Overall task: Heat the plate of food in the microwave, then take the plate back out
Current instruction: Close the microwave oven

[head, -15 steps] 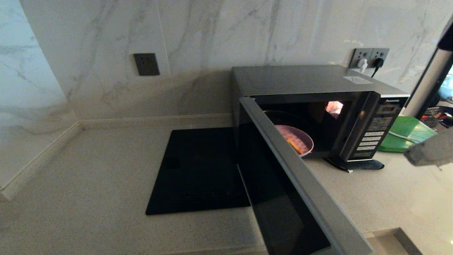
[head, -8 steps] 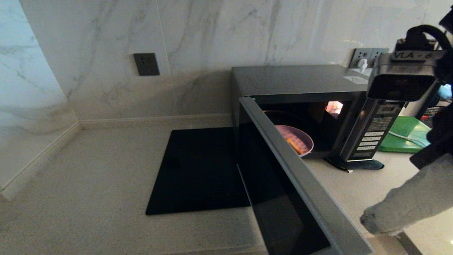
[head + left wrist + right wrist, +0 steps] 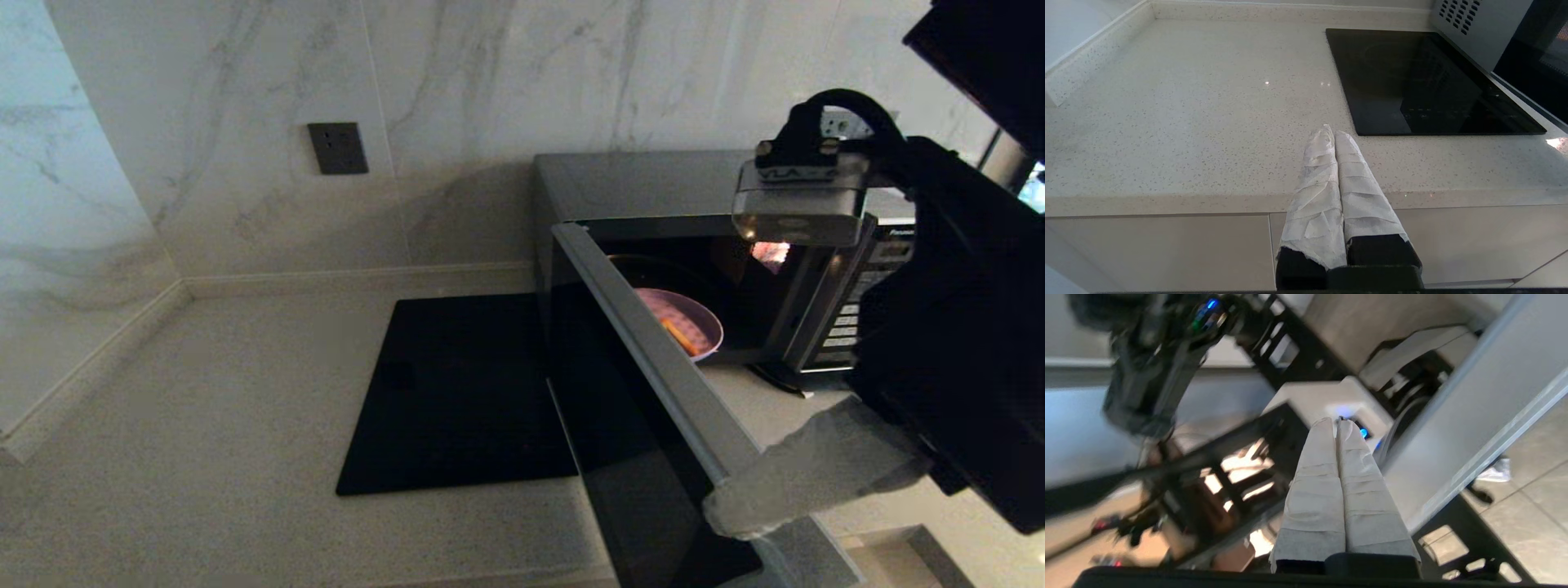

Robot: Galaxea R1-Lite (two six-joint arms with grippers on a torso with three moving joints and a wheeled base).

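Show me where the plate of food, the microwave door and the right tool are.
plate of food (image 3: 692, 325), head view, lilac rim
microwave door (image 3: 653, 359), head view, top edge
right tool (image 3: 718, 508), head view, wrapped tip

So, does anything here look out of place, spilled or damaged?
Nothing stands out. The plate of food sits level inside the open microwave, with no spill visible. The shut right hand is beside the open door's outer edge.

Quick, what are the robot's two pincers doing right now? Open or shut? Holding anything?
Left pincer: shut, holding nothing, above the counter's front edge.
Right pincer: shut, holding nothing, at the outer end of the open microwave door.
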